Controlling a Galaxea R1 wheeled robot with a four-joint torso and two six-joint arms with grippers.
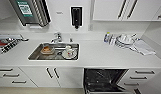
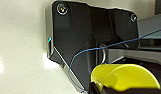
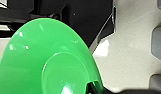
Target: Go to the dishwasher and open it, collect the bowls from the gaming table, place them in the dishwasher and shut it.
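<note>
The dishwasher (image 1: 103,78) stands open under the white counter, right of the sink, with its dark racks showing. In the left wrist view the small yellow bowl (image 2: 126,76) sits tilted close to the camera, above a pale floor, with my left gripper (image 2: 113,88) shut on its rim. The wide lime-green bowl (image 3: 46,62) looms large in the right wrist view, and my right gripper (image 3: 91,87) is shut on its edge. The gaming table is out of view.
A steel sink (image 1: 33,56) holding dishes lies left of the dishwasher. Stacked white plates (image 1: 124,39) and a cloth (image 1: 144,47) sit on the counter's right, a dish rack (image 1: 6,44) on its left. White drawers (image 1: 11,75) and cabinet doors (image 1: 52,75) line the front.
</note>
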